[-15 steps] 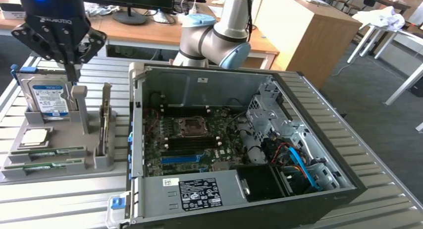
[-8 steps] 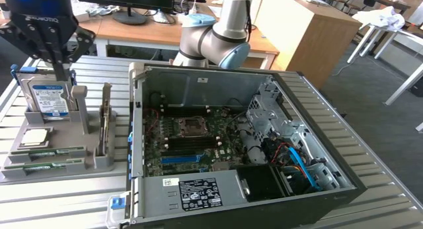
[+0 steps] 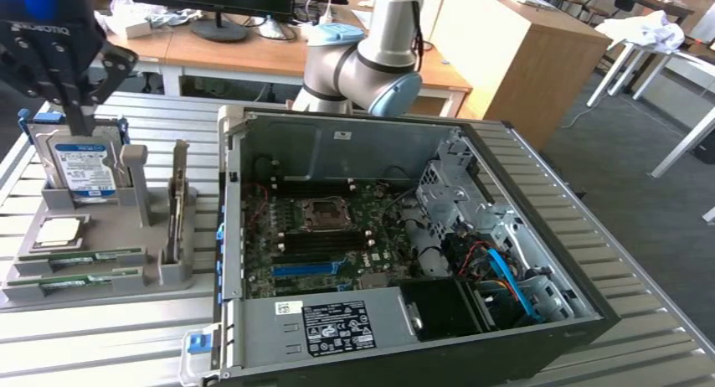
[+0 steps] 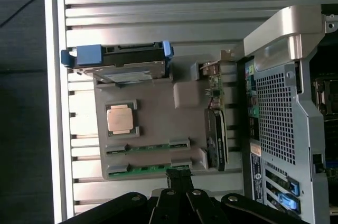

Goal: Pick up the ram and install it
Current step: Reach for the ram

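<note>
Gripper: I have my gripper point(image 3: 79, 121) up high over the middle of the grey tray point(image 4: 158, 108), with the jaws pressed together and nothing between them
Fingertips: on the wrist camera the black fingertips point(image 4: 178, 177) sit in line with one end of the outer ram stick point(image 4: 150, 169), but the exterior view shows them well above the tray, touching nothing
Ram: two green sticks lie flat in parallel slots of the tray; the inner ram stick point(image 4: 148, 147) is just beside the CPU and the outer one runs along the tray's edge, and neither has been lifted
CPU: a square silver chip point(image 4: 121, 118) lies flat in its own recess between the ram and the hard drive
Hard drive: it stands upright point(image 3: 84, 169) in blue rails at the tray's far end, beyond the gripper
Expansion card: it stands on edge point(image 3: 177, 207) in the tray on the side nearest the case
Computer case: it lies open point(image 3: 335, 140) just beside the tray, at the exterior view's right, with the motherboard point(image 3: 324, 240) facing up
Arm: the grey arm point(image 3: 369, 60) rises behind the case
Table: slatted metal top point(image 3: 90, 353) carries the tray and the case
</note>
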Robot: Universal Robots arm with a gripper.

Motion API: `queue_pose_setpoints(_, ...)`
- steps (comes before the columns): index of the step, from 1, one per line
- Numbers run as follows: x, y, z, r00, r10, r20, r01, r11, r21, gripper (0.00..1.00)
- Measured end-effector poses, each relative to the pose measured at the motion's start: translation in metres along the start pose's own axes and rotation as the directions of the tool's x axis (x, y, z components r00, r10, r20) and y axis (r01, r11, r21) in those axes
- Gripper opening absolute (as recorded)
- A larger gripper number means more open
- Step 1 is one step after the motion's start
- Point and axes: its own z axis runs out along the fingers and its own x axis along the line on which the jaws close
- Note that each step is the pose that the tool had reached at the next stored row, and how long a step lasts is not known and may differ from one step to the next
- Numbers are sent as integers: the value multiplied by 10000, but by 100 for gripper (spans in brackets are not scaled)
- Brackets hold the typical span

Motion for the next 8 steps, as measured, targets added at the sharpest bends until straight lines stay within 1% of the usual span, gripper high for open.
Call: queue_pose_setpoints(8,212,-16,-5,10000,0,-7,0,10000,1,10)
